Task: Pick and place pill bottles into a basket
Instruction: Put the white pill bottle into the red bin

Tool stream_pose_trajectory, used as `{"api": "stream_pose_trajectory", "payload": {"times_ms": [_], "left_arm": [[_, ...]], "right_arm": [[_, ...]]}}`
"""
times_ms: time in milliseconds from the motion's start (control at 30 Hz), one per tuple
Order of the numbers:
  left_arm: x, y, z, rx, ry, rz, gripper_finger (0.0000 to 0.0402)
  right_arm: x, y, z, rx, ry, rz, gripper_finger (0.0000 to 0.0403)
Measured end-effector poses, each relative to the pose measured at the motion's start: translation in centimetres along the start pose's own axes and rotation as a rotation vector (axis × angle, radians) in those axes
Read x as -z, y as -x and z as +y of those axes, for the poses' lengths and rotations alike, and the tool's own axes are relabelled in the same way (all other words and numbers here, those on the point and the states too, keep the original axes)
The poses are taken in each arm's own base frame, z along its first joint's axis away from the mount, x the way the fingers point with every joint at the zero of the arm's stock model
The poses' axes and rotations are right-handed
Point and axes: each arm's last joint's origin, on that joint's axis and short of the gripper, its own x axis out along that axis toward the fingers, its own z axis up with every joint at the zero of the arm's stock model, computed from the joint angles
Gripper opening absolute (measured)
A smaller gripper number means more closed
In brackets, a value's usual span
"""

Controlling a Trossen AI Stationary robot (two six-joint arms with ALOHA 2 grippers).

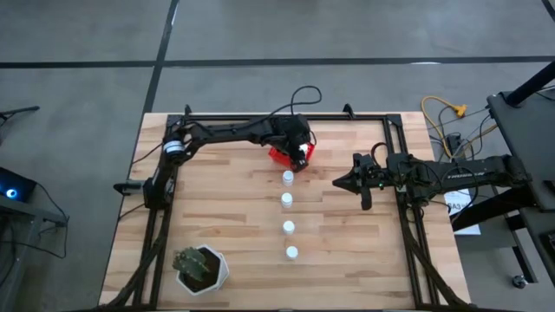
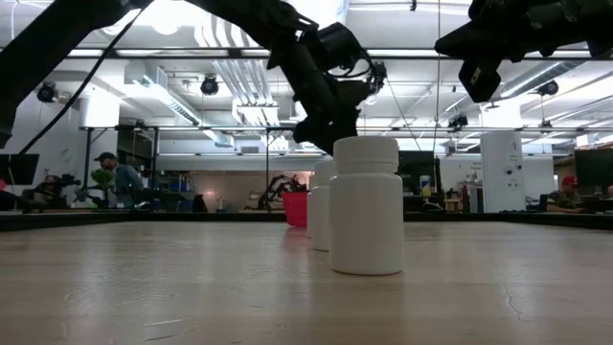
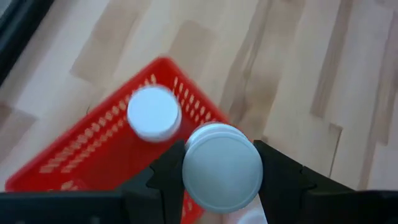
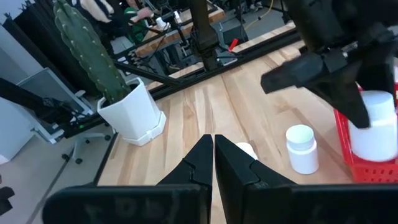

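My left gripper (image 1: 301, 156) is shut on one white pill bottle (image 3: 221, 165) over the red basket (image 1: 279, 157) at the table's far middle. Another bottle (image 3: 153, 113) stands inside the basket (image 3: 93, 155). Several more bottles stand upright in a row on the table, from next to the basket (image 1: 288, 178) toward the near edge (image 1: 292, 253); the nearest stands large near the middle of the low view (image 2: 365, 206). My right gripper (image 1: 338, 183) is shut and empty, in the air to the right of the row. My left gripper pinches the bottle by its opposite sides (image 4: 373, 134) between its two fingers, just below the cap (image 3: 221, 155). The fingers (image 3: 280, 177) come from above, pointing down. The bottle hangs upright over the basket's edge nearest the row; whether its bottom touches the basket, I cannot tell.
A white hexagonal pot with a cactus (image 1: 201, 267) stands at the near left corner. Black frame rails (image 1: 399, 165) run along the table's left, right and far edges. Bare wood lies left and right of the bottle row.
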Motion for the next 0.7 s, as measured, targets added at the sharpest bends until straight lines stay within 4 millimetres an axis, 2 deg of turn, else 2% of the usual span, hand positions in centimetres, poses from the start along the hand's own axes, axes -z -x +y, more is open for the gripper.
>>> {"api": "stream_pose_trajectory", "payload": {"times_ms": [700], "left_arm": [[0.39,-0.53,0.05,0.004,-0.035,0.030,0.0140]], "right_arm": [[0.00,0.01,0.00,0.000,-0.006,0.000,0.0008]]}}
